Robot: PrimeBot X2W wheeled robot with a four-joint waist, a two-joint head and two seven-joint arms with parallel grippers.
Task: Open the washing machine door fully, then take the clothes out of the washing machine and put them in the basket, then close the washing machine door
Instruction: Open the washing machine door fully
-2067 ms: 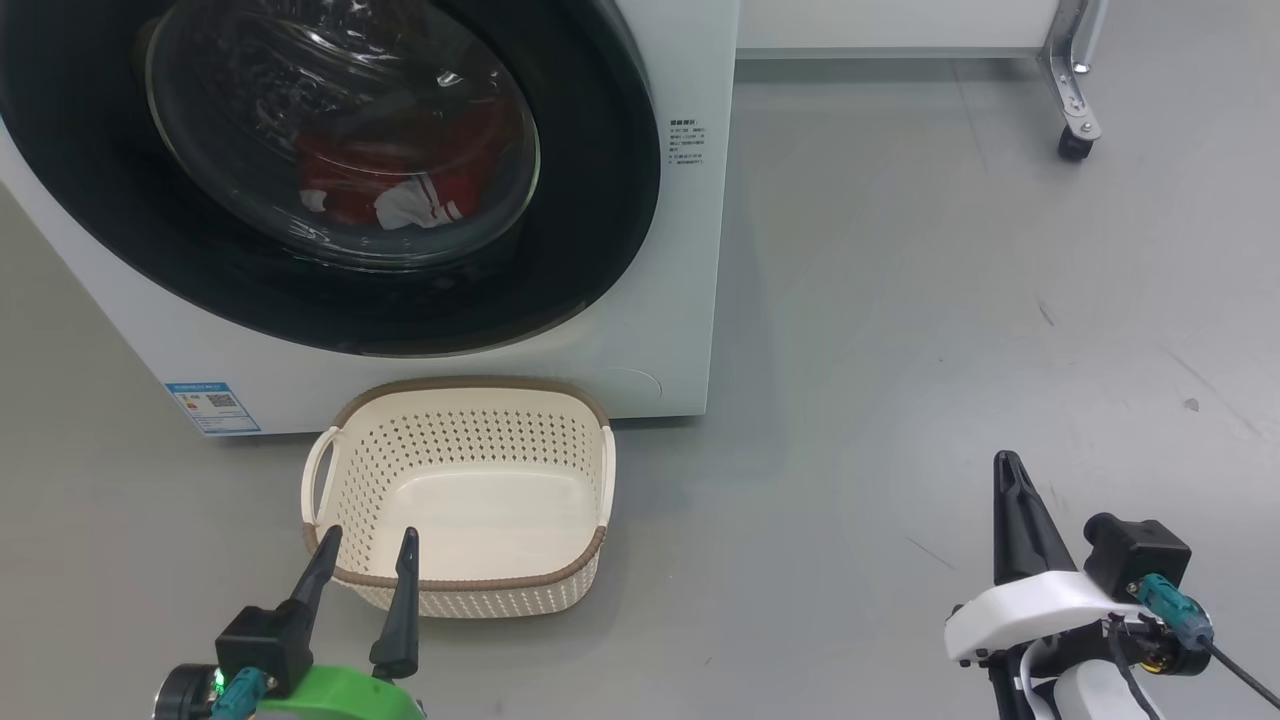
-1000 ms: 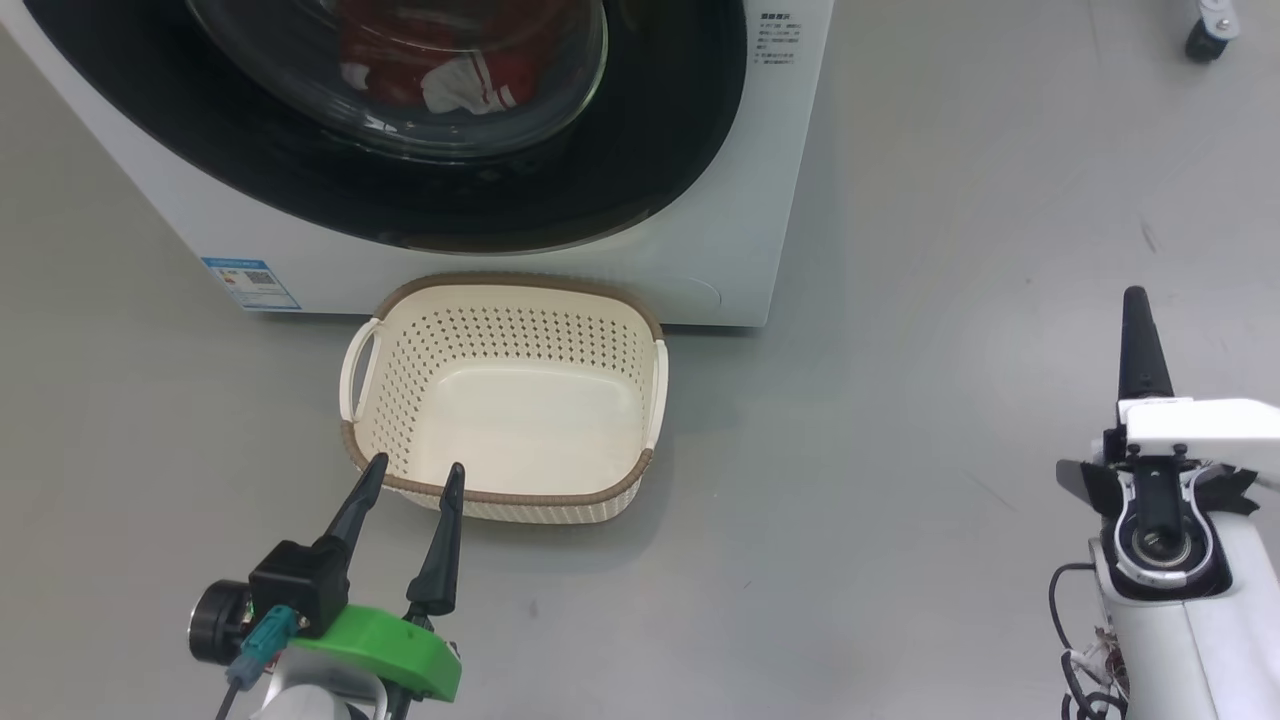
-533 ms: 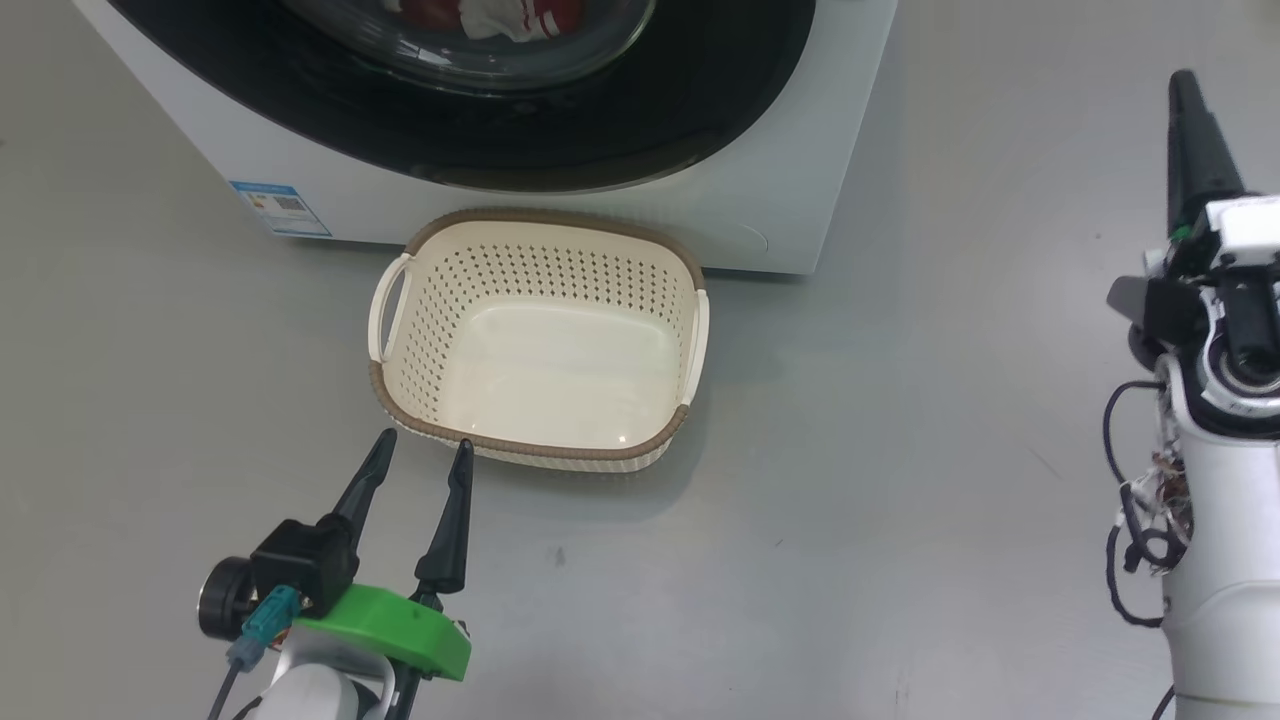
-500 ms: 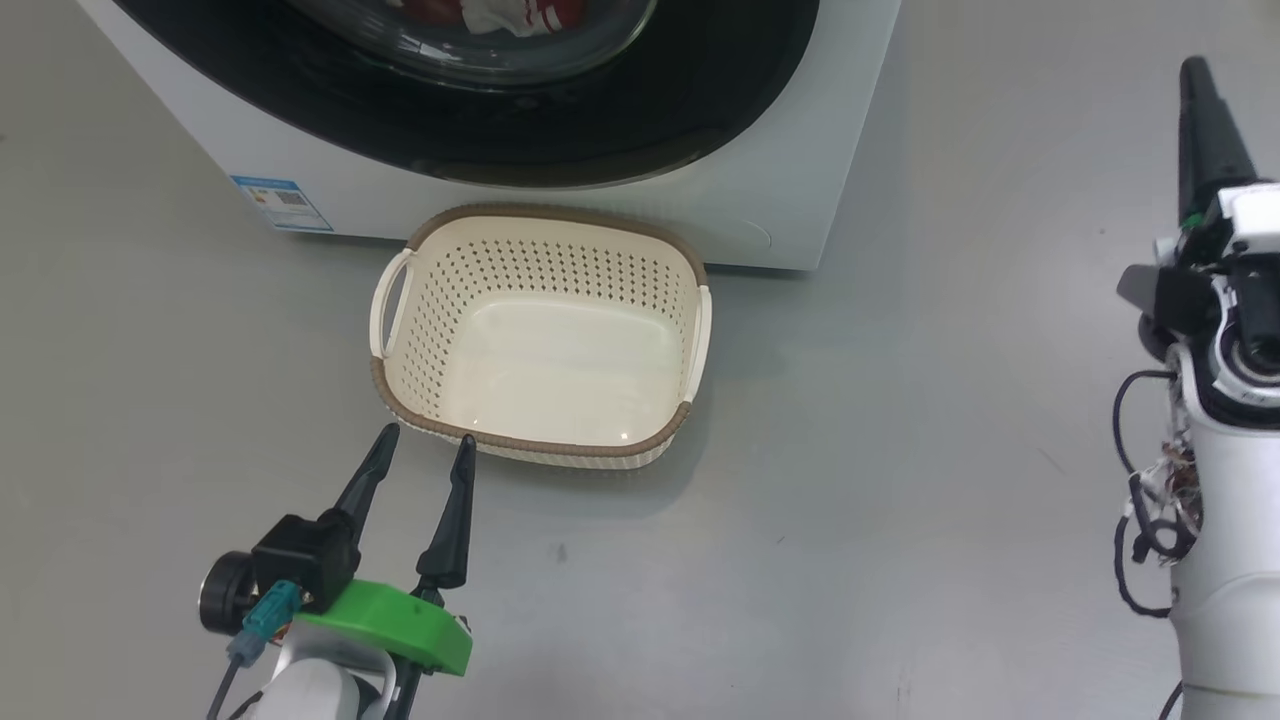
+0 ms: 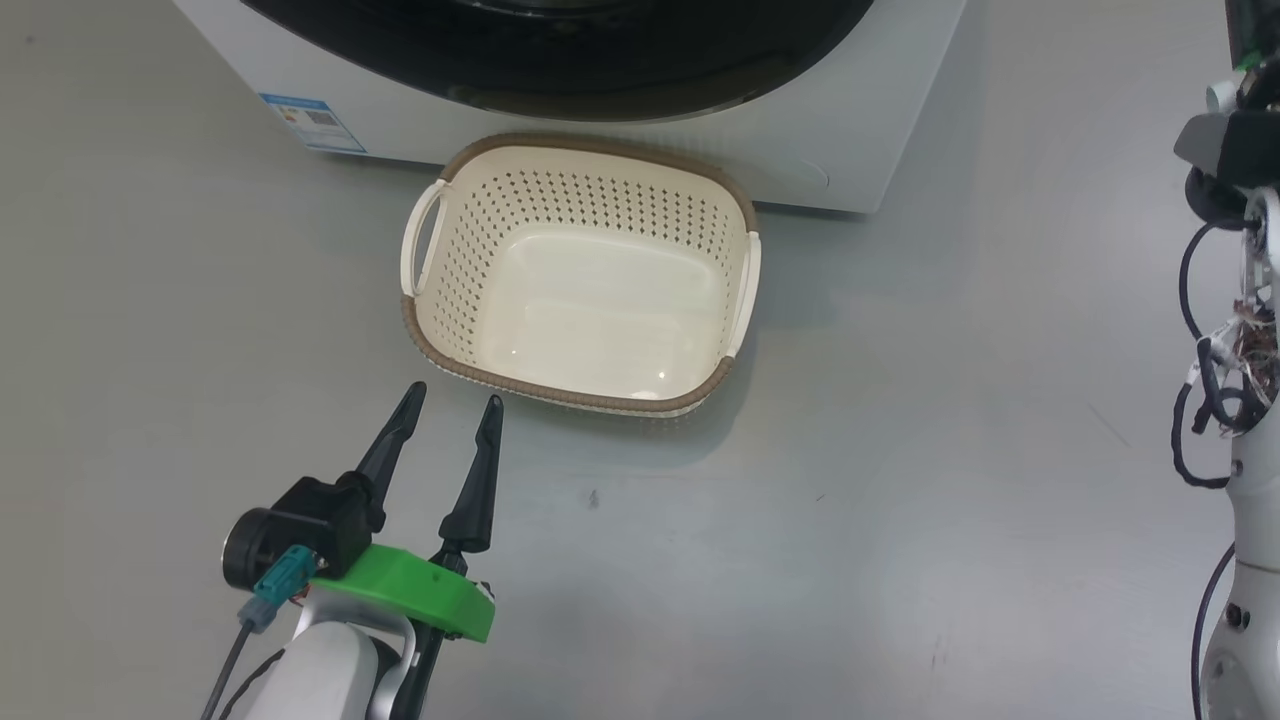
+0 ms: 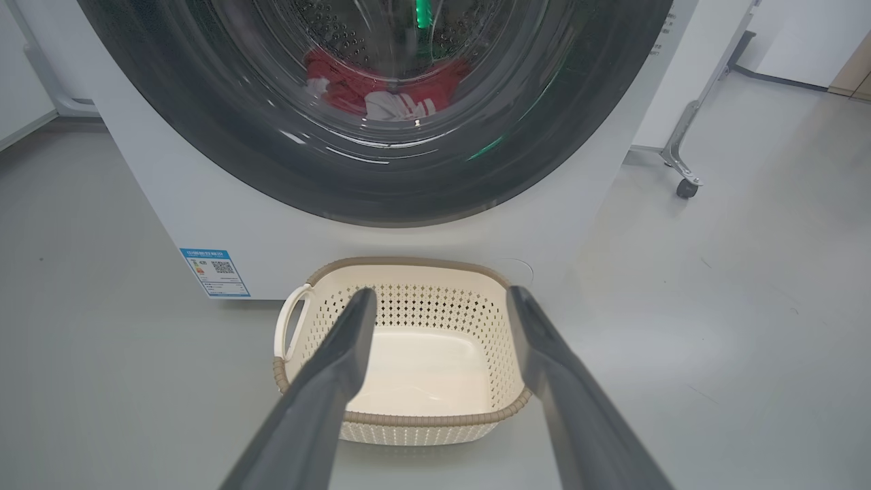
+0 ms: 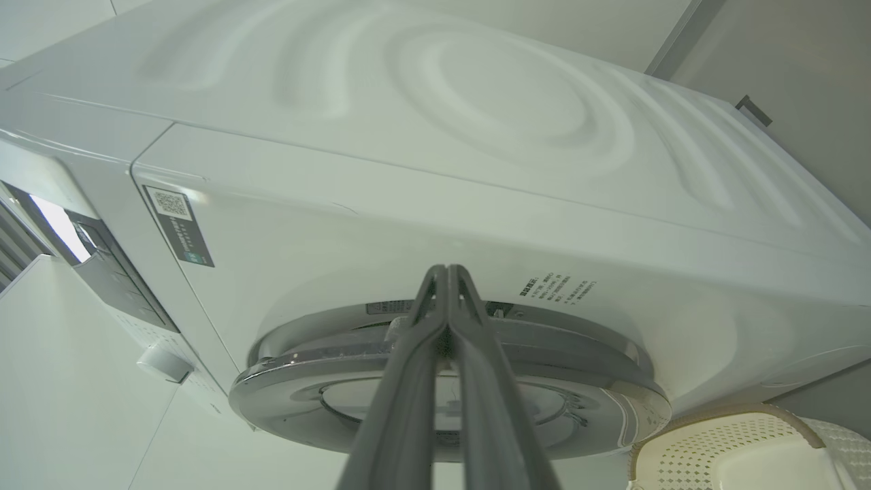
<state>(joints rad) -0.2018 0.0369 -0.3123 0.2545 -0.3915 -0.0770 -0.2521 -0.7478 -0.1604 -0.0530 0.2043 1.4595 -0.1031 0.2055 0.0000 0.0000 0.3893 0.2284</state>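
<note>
The big white front-loading washing machine [image 6: 224,224] stands on the grey floor with none of the job's three steps visibly done. Its large round door with the wide glossy black rim and bulging clear glass centre [image 6: 381,197] looks shut against the front panel, so opening it fully appears to be the step in hand.

Just in front of the machine's base, the small cream plastic basket with perforated sides and a brown woven-look rim [image 5: 600,195] sits upright and empty. The red garment with white, striped trim [image 6: 340,88] lies inside the drum, seen through the glass.

The robot's right gripper [image 7: 447,272], its two dark fingers pressed together and holding nothing, is raised and points at the door's edge; whether it touches the rim cannot be told. The left gripper [image 5: 454,394] hangs low, just short of the basket's near rim, fingers spread wide and empty. Unloading and closing both remain to be done.
</note>
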